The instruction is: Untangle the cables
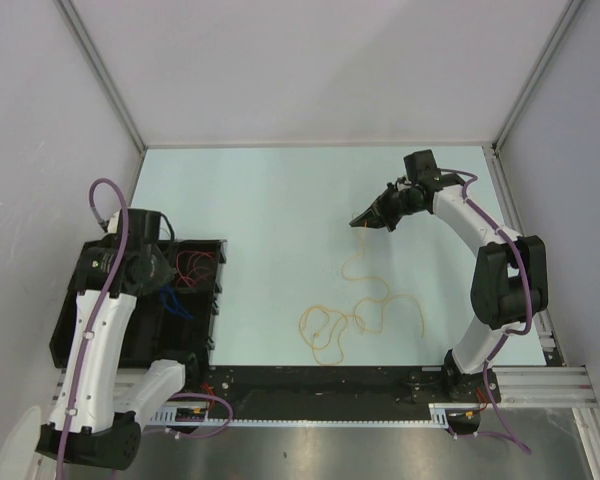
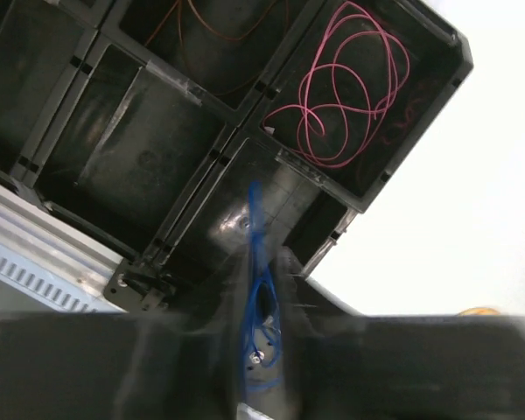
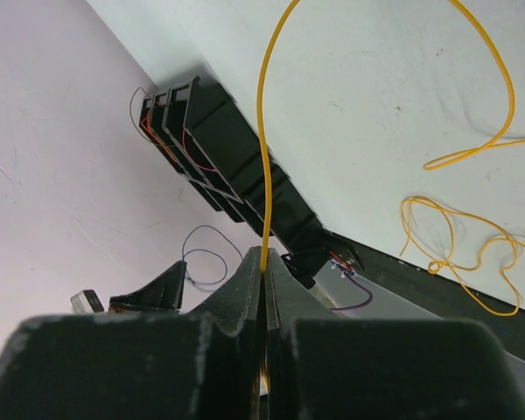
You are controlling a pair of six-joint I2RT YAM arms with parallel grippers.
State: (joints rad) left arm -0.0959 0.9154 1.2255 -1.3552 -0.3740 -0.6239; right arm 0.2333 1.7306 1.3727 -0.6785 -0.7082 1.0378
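Our right hand point(image 1: 368, 220) is pinching one end of the yellow cable point(image 1: 365, 305) above the table point(image 1: 260, 200), where the cable's loops lie. Our left hand point(image 2: 264, 262) is releasing the blue cable point(image 2: 254, 210) over the black divided tray point(image 2: 462, 61), whose corner compartment holds the coiled red cable point(image 2: 350, 96).

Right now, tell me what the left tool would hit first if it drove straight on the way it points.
The tray: the left tool, opening around the blue cable, points into the bay beside the red cable. That bay's floor likely comes first, though depth is unclear.
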